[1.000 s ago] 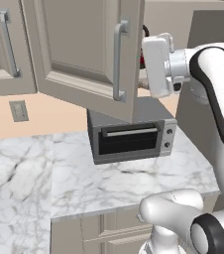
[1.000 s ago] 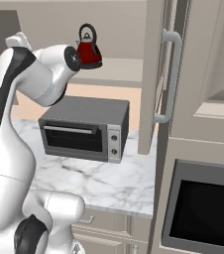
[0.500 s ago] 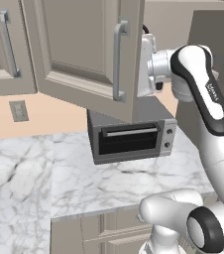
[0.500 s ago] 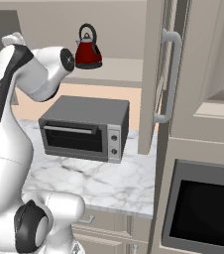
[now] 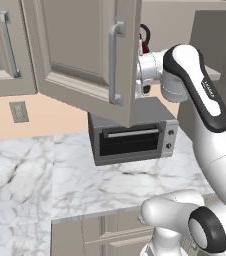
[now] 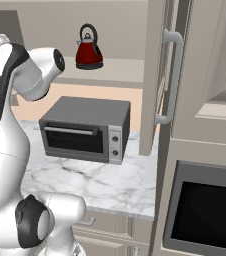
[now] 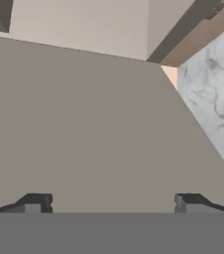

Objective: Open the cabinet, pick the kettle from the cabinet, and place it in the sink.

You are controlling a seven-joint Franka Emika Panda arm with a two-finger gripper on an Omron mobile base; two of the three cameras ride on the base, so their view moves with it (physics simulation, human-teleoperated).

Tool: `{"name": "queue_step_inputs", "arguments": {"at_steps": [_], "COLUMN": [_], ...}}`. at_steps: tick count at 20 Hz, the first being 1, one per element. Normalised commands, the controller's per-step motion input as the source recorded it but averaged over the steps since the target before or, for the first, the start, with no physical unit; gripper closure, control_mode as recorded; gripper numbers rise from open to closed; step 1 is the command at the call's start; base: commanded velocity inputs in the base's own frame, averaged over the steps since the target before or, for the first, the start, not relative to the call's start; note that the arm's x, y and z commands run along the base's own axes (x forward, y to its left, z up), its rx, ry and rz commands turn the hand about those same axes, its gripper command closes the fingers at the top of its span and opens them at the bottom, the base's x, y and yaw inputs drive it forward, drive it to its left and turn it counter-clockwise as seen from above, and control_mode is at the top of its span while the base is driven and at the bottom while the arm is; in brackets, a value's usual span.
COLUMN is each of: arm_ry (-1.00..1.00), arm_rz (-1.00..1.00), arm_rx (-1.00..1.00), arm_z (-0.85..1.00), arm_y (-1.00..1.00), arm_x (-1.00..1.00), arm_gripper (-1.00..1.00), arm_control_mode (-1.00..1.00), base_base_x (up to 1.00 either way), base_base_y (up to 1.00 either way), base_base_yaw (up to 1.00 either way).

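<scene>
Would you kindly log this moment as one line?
cabinet: open | kettle: on shelf, untouched | gripper: jaws open, empty | phase: pushing door further open

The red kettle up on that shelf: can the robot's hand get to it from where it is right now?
Probably yes, after turning. The cabinet door is swung open and the kettle stands alone on the bare shelf. But the open gripper faces a flat panel close up, not the kettle.

The smooth, round white robot arm (image 5: pixel 212 135) has dark grey rings at its joints and two small dark fingers (image 7: pixel 34 202).
</scene>
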Motion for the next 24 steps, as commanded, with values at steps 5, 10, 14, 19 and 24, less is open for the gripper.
{"name": "queue_step_inputs", "arguments": {"at_steps": [5,10,14,19,24], "arm_ry": [0.00,-0.02,-0.09,-0.16,-0.16], "arm_rz": [0.14,0.09,0.00,0.00,-0.01], "arm_rx": [-0.02,-0.07,-0.11,-0.09,-0.04], "arm_z": [0.01,0.00,-0.02,-0.04,-0.06], "arm_y": [0.55,0.64,0.73,0.68,0.40], "arm_x": [-0.42,-0.37,-0.20,-0.09,-0.07], "arm_gripper": [-1.00,-1.00,-1.00,-1.00,-1.00], "arm_control_mode": [-1.00,-1.00,-1.00,-1.00,-1.00], "base_base_x": [0.00,0.00,0.00,0.00,0.00], "base_base_y": [0.00,0.00,0.00,0.00,0.00], "base_base_yaw": [0.00,0.00,0.00,0.00,0.00]}}
